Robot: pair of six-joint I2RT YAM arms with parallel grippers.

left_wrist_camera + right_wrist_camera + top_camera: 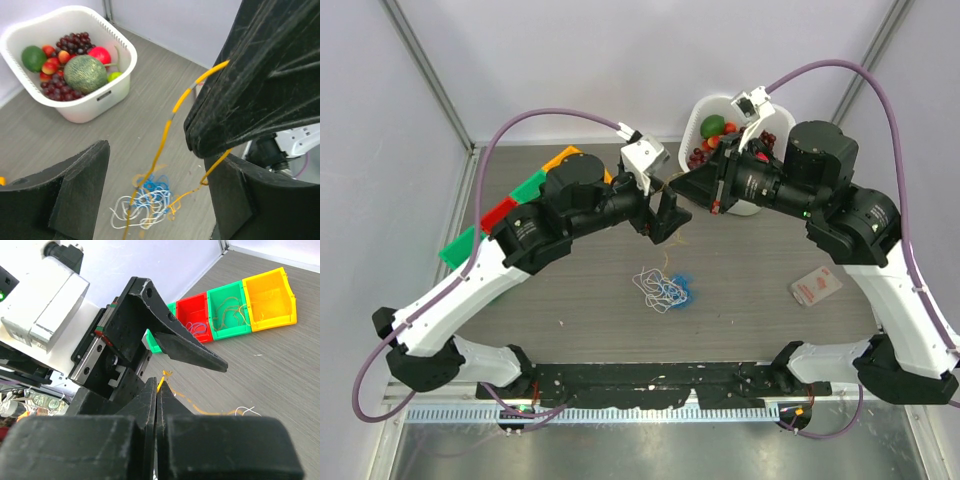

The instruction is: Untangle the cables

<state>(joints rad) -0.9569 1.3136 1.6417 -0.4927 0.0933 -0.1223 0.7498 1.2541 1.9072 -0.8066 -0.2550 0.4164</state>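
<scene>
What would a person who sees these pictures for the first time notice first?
Above the middle, the right pincer is shut on a yellow-orange cable that rises from the small tangled bunch below, and the left pincer stands open beside it. A white basket of fruit sits at the far edge, toward the right.

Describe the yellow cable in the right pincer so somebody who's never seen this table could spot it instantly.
Find the white fruit basket at the far edge of the table; just in front of it the right pincer is shut on a yellow-orange cable. That cable slopes down to the tangled bunch mid-table. It alone is lifted off the table, while the blue and white loops lie flat.
</scene>
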